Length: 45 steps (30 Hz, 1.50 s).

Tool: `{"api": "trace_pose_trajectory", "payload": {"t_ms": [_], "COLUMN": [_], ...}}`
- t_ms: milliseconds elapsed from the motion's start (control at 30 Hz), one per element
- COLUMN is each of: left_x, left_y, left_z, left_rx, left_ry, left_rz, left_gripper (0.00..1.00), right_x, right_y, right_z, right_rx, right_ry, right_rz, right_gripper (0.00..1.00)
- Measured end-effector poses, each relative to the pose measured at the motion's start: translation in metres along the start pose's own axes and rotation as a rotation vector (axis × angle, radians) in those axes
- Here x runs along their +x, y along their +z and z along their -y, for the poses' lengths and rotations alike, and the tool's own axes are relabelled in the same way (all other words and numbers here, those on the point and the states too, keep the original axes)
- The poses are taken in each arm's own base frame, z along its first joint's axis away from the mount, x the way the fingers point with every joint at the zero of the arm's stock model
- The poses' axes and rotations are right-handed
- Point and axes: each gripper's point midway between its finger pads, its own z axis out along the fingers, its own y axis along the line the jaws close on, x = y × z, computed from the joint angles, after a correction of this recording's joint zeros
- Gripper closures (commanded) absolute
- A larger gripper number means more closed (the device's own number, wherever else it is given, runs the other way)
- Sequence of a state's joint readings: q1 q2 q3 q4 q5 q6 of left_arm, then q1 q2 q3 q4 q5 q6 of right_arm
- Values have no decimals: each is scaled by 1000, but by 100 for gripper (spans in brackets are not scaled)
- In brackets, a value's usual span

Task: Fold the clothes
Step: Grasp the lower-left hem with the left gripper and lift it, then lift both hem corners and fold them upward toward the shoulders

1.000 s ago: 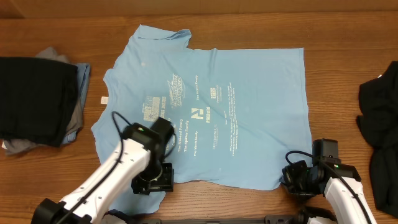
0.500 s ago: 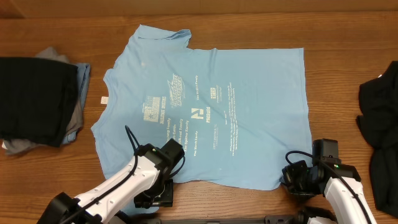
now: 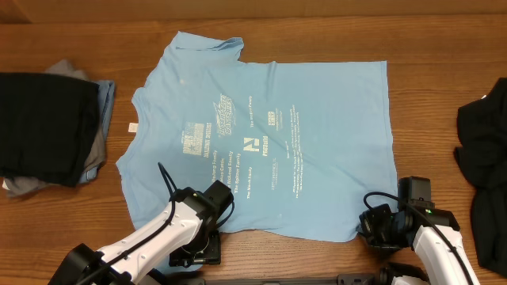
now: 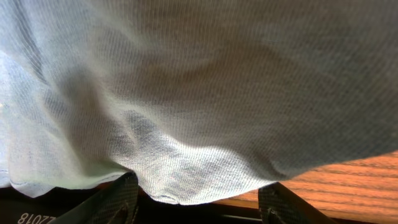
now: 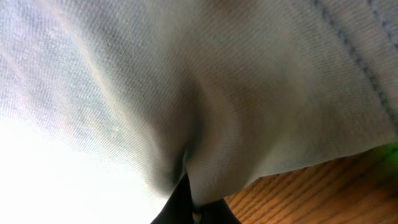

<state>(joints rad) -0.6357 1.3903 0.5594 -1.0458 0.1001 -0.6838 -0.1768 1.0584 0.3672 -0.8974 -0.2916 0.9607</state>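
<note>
- The wooden counter carries everything and runs out ahead of both tools.
- The light blue T-shirt lies spread flat and print-up, reaching away from both tools. Its near edge sits right at them, its collar is on the left tool's side, and its straight hem is on the right tool's side.
- A stack of dark clothes, black over grey and blue, sits well apart from the left tool, ahead of it and off to its outer side.
- A crumpled black garment lies ahead of the right tool, out to its outer side and clear of the T-shirt.
- The left tool is at the T-shirt's near edge. In the left wrist view its fingers stand well apart, with the cloth's edge sagging between them and nothing clamped.
- The right tool is at the near hem corner. In the right wrist view it is closed tight, and the blue cloth puckers into a fold where it is pinched.
- A small white tag shows at the shirt's collar edge, well ahead of the left tool.
</note>
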Motion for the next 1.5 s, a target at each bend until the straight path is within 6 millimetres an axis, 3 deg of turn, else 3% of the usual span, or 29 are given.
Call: {"api": "trace_pose_trajectory", "payload": {"t_ms": [200,367,733,867,1067,1500], "left_x": [2,3,10,2,-25,-42], "left_y": [3,3,-1,-22,-64,-98], "left_z": [-2,-2,-4,3,14,24], "left_rx": [-7,-6,-15,-9,-1,18], "left_ry": [-21,-28,-29,-26,-13,57], "left_rz": [-8,-9,-43,-21,97,185], "left_gripper": [53,96,96,96,96,96], "right_x": [0,0,2,4,5,-13], "right_y": [0,0,0,0,-12,-49], "right_z": [0,0,-1,0,-1,-23], "right_rx": [0,0,-8,0,26,34], "right_ry": [0,0,-28,-48,-89,-177], "right_rz": [0,-1,-14,-21,-22,81], "right_gripper": [94,96,96,96,96,96]}}
